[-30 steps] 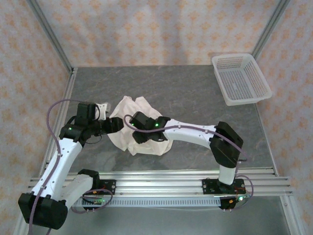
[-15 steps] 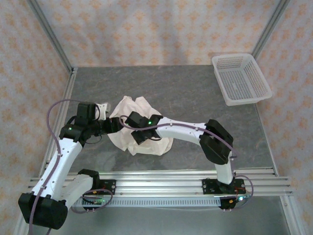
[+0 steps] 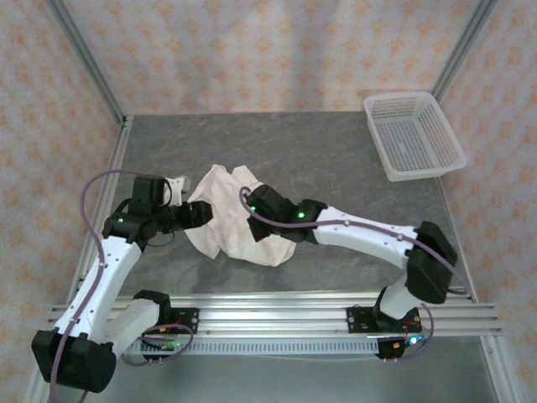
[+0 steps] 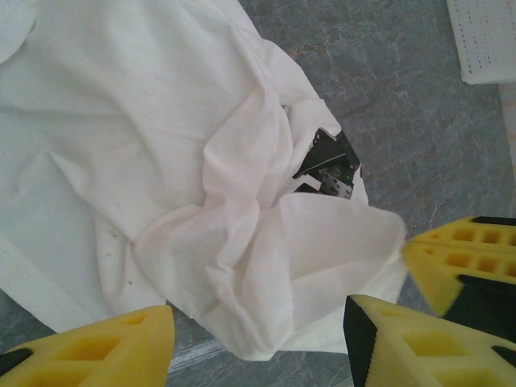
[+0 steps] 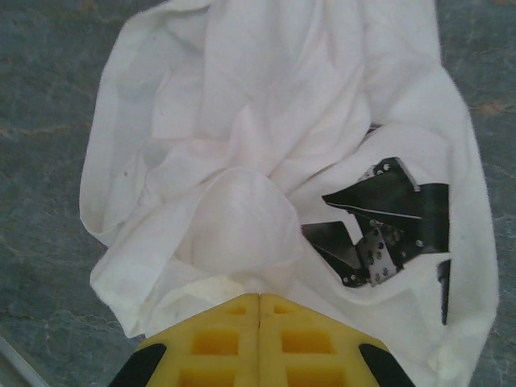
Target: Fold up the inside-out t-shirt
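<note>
Two grippers meet over the table [image 3: 352, 168]. At left, the left gripper [image 4: 258, 314] stands with jaws roughly half apart, empty, at the hem of the inside-out t-shirt [image 3: 216, 237], crumpled left of centre. On its right side the right gripper [image 5: 258, 298] has jaws pressed together, pinching a fold. Far right, a mesh basket [image 3: 415, 138] sits apart.

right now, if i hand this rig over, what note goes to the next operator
Left gripper: open, holding nothing; an edge of the shirt lies between its fingers in the wrist view.
Right gripper: shut, tips at a bunched ridge of the shirt; I cannot tell whether cloth is pinched.
Shirt: crumpled heap on the table, left of centre, with both grippers at it.
Done: no fold made.
Left: spread it flat, then fold.
</note>
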You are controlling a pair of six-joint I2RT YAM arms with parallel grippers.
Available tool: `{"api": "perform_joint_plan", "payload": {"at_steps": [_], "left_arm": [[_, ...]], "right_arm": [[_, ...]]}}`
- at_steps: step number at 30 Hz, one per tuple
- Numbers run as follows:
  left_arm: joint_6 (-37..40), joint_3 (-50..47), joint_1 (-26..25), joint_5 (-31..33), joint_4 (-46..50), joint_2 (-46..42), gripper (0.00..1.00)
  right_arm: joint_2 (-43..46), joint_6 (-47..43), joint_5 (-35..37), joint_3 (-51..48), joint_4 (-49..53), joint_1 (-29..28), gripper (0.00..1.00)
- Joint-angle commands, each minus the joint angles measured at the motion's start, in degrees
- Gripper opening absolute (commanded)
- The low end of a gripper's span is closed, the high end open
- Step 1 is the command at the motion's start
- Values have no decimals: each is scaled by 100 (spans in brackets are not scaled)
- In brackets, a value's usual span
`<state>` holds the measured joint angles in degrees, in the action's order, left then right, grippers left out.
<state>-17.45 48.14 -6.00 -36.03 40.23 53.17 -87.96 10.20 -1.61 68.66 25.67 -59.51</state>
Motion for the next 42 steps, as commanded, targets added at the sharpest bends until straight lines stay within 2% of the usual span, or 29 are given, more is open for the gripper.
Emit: {"api": "perform_joint_plan", "payload": {"at_steps": [1,3,5,7,9,11,13,14,16,20,22,24,27,30,35,39,42], "left_arm": [[84,-146,-6,-396,-194,9,60],[108,-218,-55,-1033,-485,55,64],[264,-234,-379,-1773,-786,118,68],[749,-64,-989,-1455,-561,163,71],[1252,39,-1648,-784,-366,230,76],[1426,-71,-1917,-218,-497,311,77],[1396,-299,-1931,365,-799,356,76],[1372,-342,-1931,640,-908,384,74],[1323,-390,-1936,627,-1223,468,68],[1130,-472,-1963,-86,-2107,909,62],[1155,-419,-2029,-202,-2266,1165,59],[1101,-347,-2067,-111,-2321,1328,44],[1068,-314,-2081,-117,-2353,1366,2],[1154,-326,-2074,-65,-2203,1218,0],[1127,-489,-2081,100,-2192,901,0],[1086,-493,-2081,93,-2240,934,0],[1095,-447,-2076,57,-2205,1014,0]], "right_arm": [[546,210,81,-470,-650,18,0],[816,228,-112,-701,-960,43,0],[907,277,-300,-771,-1088,86,0],[868,301,-414,-711,-1086,128,0],[823,314,-475,-662,-1115,139,0],[785,322,-535,-645,-1185,132,0],[773,336,-574,-635,-1218,138,0],[777,342,-597,-635,-1214,141,0],[777,346,-667,-626,-1213,146,0],[775,359,-814,-611,-1230,149,0],[784,369,-821,-600,-1224,146,0],[776,377,-816,-591,-1218,149,0],[784,383,-787,-600,-1175,144,0],[831,418,-564,-623,-1057,144,0],[923,382,-551,-879,-1189,148,31],[935,228,-641,-1140,-1548,147,41],[855,214,-427,-1230,-1738,142,46]]}}
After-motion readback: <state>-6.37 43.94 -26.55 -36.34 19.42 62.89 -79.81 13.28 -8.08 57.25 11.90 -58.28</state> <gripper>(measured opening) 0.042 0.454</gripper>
